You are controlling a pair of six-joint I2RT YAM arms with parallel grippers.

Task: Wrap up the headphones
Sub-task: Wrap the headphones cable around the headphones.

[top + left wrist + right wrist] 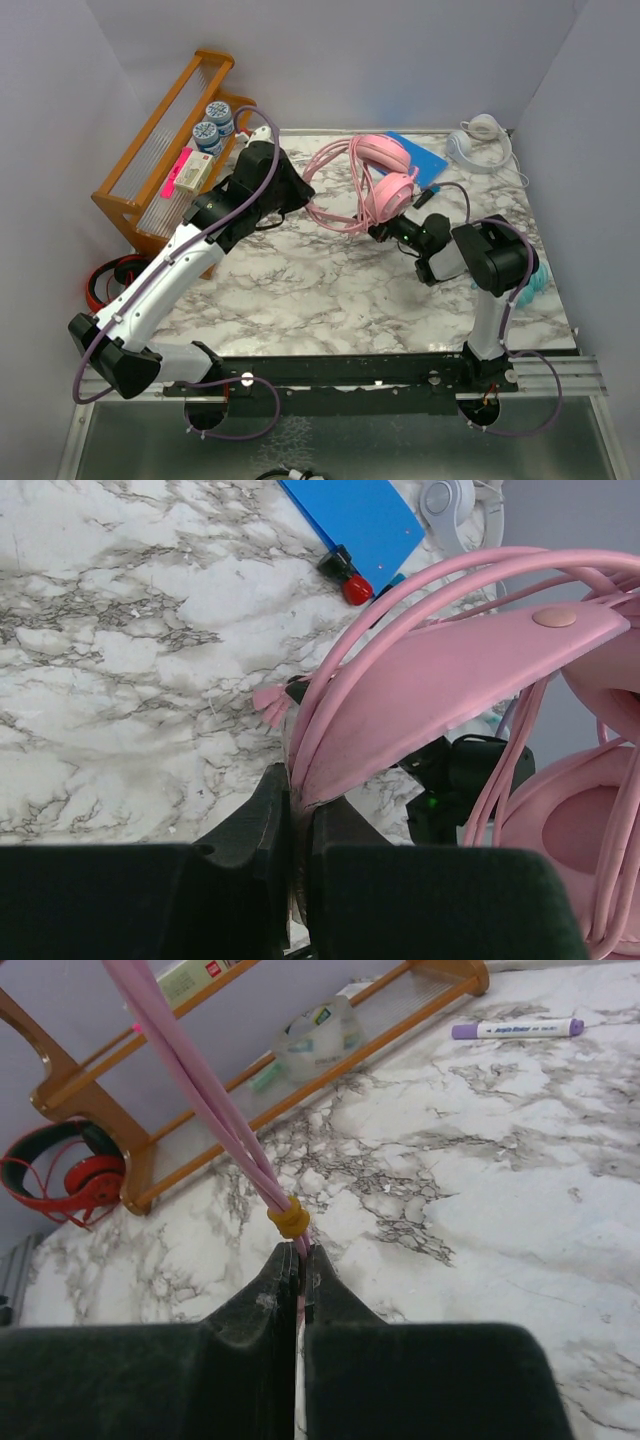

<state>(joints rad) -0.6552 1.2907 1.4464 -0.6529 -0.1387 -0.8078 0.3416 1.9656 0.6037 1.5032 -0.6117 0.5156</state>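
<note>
The pink headphones (385,172) hang above the marble table (300,290), held between both arms, with pink cable (335,205) looped round the headband. My left gripper (298,190) is shut on the headband's end (380,710) together with cable loops. My right gripper (378,232) is shut on the doubled pink cable (200,1090) just below a yellow band (289,1218). The white headphones (478,140) lie at the back right. The teal headphones (532,283) lie at the right edge, mostly hidden behind my right arm.
A wooden rack (175,150) with jars and a box stands at the back left. Red-and-black headphones (108,278) lie off the table's left side. A blue card (420,157) lies at the back. A purple marker (515,1029) lies on the marble.
</note>
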